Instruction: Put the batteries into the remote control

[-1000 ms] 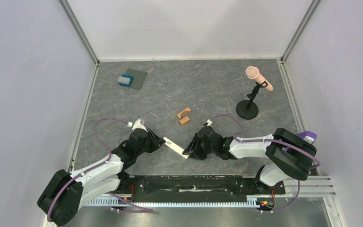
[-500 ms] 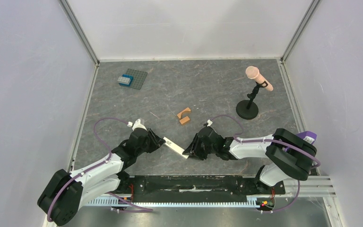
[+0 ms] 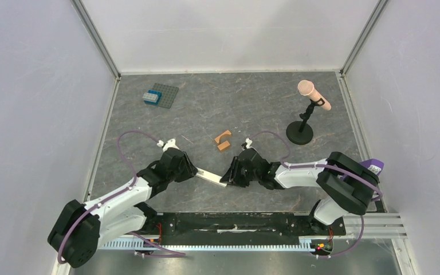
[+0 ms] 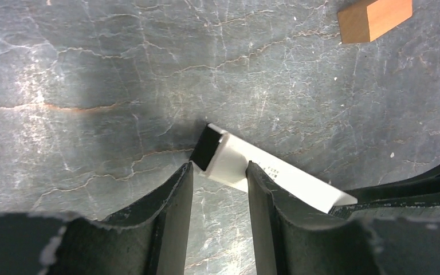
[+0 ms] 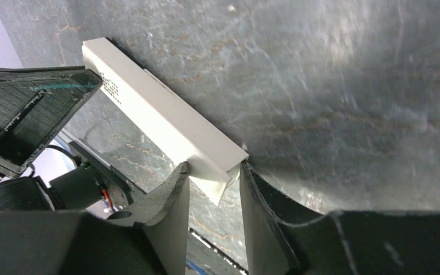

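— Where is the remote control (image 3: 213,177)?
— Low over the bench (image 3: 252,109), close to its near edge and about midway between the left and right edges. I cannot tell whether it rests on the surface or hangs just off it.

— Which way does it run?
— Its long axis is diagonal. One end points toward the far-left corner and the other toward the near-right corner. The far-left end has a dark face, as the left wrist view shows.

— And the grippers?
— One is at each end. The left gripper (image 3: 193,169) meets the dark end, and the right gripper (image 3: 230,175) has the near-right end.

— Is the right one gripping?
— Yes. In its wrist view the bar's end sits between the two fingers (image 5: 175,189), with one pressed against each long side. It is clenched on the remote control.

— And the left?
— It is released. Its fingers (image 4: 177,195) stand apart with bare bench showing between them. The bar lies skewed across their tips rather than squarely between them. One tip is at the corner of the dark end, and the bar's length passes the other tip.

— Anything close by?
— Two orange-brown blocks (image 3: 223,140) lie just beyond the bar, toward the far edge and apart from it.
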You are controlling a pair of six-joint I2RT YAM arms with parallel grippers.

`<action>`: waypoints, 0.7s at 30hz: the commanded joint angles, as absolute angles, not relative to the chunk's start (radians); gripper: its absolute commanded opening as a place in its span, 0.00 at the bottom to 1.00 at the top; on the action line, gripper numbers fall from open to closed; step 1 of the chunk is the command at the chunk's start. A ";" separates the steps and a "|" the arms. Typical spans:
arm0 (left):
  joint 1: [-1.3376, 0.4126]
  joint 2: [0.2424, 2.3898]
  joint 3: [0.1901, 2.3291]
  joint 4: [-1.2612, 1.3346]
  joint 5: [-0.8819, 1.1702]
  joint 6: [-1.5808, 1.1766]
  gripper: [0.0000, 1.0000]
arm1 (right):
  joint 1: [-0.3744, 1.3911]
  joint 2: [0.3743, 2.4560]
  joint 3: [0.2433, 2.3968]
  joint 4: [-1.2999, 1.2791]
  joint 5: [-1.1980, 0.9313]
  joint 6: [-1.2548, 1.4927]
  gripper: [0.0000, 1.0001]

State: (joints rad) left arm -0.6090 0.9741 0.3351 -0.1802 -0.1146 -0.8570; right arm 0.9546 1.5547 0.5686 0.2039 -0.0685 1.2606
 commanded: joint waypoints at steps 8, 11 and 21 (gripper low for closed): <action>-0.615 1.034 0.293 -0.191 -0.037 -0.811 0.40 | 0.908 1.715 0.695 -0.086 0.042 0.861 0.14; -0.615 1.026 0.290 -0.198 -0.039 -0.809 0.40 | 0.908 1.740 0.731 -0.120 0.055 0.799 0.13; -0.614 1.034 0.378 -0.293 -0.096 -0.742 0.59 | 0.862 1.796 0.830 -0.215 0.085 0.627 0.15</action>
